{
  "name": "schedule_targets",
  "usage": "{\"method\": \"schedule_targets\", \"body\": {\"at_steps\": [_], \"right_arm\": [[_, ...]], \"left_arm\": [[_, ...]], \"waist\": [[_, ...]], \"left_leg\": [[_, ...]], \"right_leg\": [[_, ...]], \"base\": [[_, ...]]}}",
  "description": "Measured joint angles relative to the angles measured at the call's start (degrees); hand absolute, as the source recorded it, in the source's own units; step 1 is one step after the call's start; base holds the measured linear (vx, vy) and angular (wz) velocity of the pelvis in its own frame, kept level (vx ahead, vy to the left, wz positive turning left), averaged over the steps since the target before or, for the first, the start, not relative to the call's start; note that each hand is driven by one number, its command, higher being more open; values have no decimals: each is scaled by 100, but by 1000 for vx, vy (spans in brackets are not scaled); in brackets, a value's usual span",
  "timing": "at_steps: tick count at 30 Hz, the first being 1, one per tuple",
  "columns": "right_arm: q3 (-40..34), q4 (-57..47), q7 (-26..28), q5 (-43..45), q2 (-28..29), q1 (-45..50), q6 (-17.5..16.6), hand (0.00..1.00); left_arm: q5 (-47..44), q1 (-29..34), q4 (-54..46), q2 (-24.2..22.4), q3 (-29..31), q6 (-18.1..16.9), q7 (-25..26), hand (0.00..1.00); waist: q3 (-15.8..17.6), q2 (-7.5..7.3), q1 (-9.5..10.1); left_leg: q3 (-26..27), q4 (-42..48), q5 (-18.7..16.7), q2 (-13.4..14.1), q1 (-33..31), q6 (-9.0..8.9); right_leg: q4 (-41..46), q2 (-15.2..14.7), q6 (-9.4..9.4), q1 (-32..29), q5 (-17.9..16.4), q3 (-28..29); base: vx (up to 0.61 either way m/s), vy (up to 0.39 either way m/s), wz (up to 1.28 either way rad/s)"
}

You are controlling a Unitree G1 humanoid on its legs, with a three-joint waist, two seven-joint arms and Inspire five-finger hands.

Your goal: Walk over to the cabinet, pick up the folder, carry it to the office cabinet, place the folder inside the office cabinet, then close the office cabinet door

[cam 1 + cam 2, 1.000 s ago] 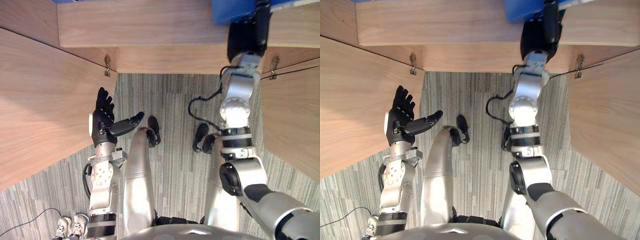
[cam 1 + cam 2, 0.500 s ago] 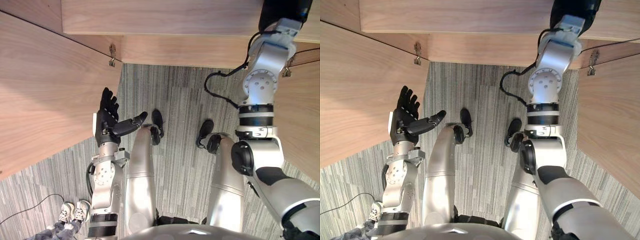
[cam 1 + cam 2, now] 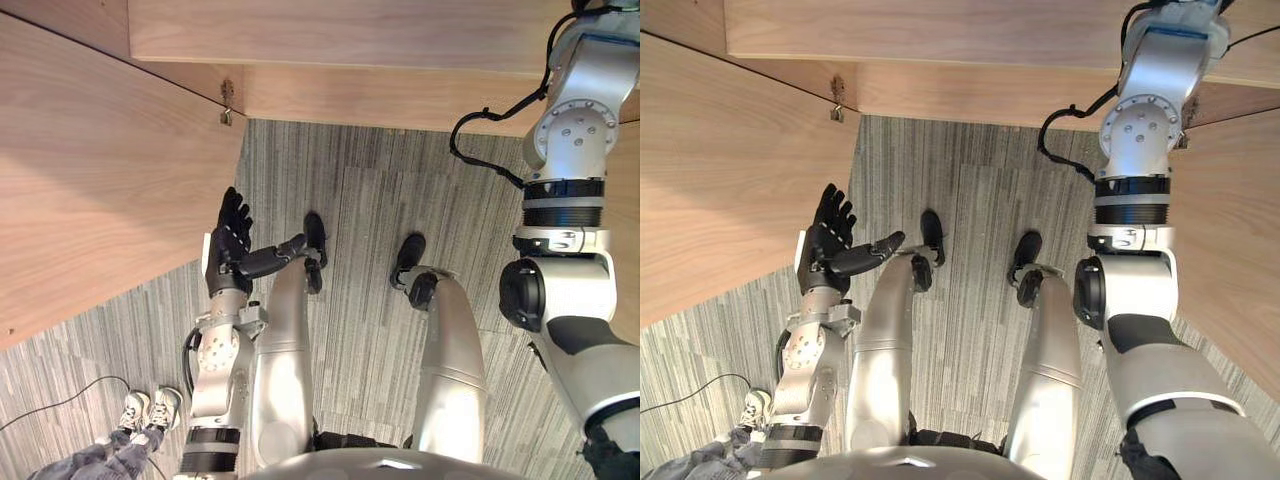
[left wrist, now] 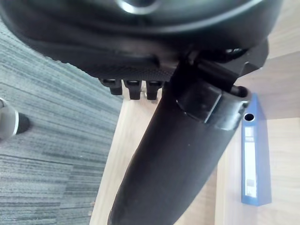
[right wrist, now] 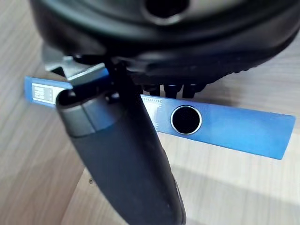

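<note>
Right hand: fingers straight, thumb extended, nothing gripped. The fingertips point at the spine of the blue folder; contact cannot be determined. The folder rests on a wooden shelf of the office cabinet. Left hand: open and empty, raised beside the open left door, above the grey carpet.

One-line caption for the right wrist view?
Right hand open, close to the blue folder in the wooden cabinet.
</note>
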Motion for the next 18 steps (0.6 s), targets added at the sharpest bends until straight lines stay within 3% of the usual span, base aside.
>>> {"method": "schedule_targets", "body": {"at_steps": [8, 15, 18], "right_arm": [[468, 107, 1, -505, -408, 1, 270, 100], [1619, 222, 327, -2020, -1201, 69, 1188, 100], [1857, 222, 598, -2341, -1378, 180, 1380, 100]], "left_arm": [[0, 1, 6, 4, -42, 1, -1, 100], [9, -140, 362, 169, -81, 4, -7, 100], [23, -258, 587, 269, -97, 6, -10, 100]], "waist": [[0, 0, -93], [4, -7, -331], [5, -10, -369]], "left_leg": [[126, -140, 57, 29, 79, 29], [283, -338, 68, 99, 309, 97], [320, -421, 65, 133, 412, 111]], "right_leg": [[-275, 52, 49, 66, 180, 62], [-604, 120, 93, 296, 345, 98], [-788, 178, 116, 440, 406, 89]], "base": [[18, 75, -6], [20, 71, -8], [46, 56, -8]]}}
